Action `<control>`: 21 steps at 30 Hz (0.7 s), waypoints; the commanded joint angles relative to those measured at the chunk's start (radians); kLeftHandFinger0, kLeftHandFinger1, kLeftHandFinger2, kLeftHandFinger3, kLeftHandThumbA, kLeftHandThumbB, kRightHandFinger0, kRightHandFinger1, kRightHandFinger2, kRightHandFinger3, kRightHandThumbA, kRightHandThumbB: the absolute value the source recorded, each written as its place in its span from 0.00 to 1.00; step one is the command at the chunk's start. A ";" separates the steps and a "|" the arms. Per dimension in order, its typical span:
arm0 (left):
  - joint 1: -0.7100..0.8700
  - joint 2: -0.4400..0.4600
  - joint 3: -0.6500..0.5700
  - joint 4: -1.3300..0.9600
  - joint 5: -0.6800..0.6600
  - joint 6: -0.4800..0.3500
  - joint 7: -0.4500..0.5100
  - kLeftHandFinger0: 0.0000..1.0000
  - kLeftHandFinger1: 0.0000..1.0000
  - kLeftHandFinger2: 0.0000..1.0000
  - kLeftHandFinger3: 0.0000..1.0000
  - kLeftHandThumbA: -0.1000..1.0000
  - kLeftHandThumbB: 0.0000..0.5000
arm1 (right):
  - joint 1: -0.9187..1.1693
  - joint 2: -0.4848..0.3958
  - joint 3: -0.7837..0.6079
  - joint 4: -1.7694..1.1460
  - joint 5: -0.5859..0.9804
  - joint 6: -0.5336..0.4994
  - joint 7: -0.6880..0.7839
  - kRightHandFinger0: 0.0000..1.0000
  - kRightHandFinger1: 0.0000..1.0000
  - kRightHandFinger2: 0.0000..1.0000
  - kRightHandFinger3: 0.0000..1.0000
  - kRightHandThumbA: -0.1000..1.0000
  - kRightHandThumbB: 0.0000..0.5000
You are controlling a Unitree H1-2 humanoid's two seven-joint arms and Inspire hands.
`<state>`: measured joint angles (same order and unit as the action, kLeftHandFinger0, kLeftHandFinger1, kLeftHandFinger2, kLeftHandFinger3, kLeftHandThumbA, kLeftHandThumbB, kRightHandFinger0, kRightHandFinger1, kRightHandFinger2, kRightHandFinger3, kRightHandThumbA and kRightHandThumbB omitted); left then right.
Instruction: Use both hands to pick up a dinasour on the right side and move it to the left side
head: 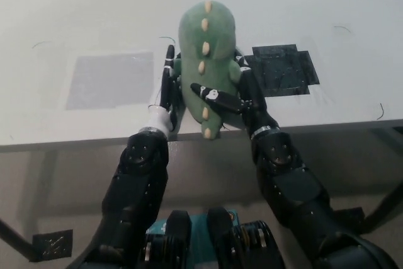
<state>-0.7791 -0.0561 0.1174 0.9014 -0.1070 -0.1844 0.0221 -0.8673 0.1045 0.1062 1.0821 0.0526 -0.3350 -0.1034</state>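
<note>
A green plush dinosaur with cream spikes down its back is held upright between both hands above the white table, near its front edge. My left hand presses flat against the toy's left flank. My right hand presses its right flank, with one finger laid across the toy's back. The dinosaur's tail tip hangs over the table edge.
A black square patch lies on the table just right of the toy. A grey square patch lies to the left. The table's front edge runs across the picture's middle.
</note>
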 commanded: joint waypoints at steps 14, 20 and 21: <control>-0.016 0.051 0.062 -0.102 -0.079 0.155 -0.014 1.00 1.00 1.00 1.00 1.00 0.27 | -0.196 0.113 0.071 0.152 -0.058 0.084 0.071 1.00 1.00 1.00 1.00 1.00 0.23; -0.009 0.069 0.100 -0.128 -0.112 0.167 -0.012 1.00 1.00 1.00 1.00 1.00 0.22 | -0.237 0.141 0.077 0.201 -0.071 0.084 0.075 1.00 1.00 1.00 1.00 1.00 0.26; -0.005 0.077 0.109 -0.135 -0.120 0.172 -0.017 1.00 1.00 1.00 1.00 1.00 0.18 | -0.242 0.146 0.089 0.207 -0.085 0.068 0.074 1.00 1.00 1.00 1.00 1.00 0.24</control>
<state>-0.7633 0.0023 0.2158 0.8085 -0.1914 -0.0490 0.0212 -1.0387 0.1618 0.1561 1.2709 0.0194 -0.2854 -0.1031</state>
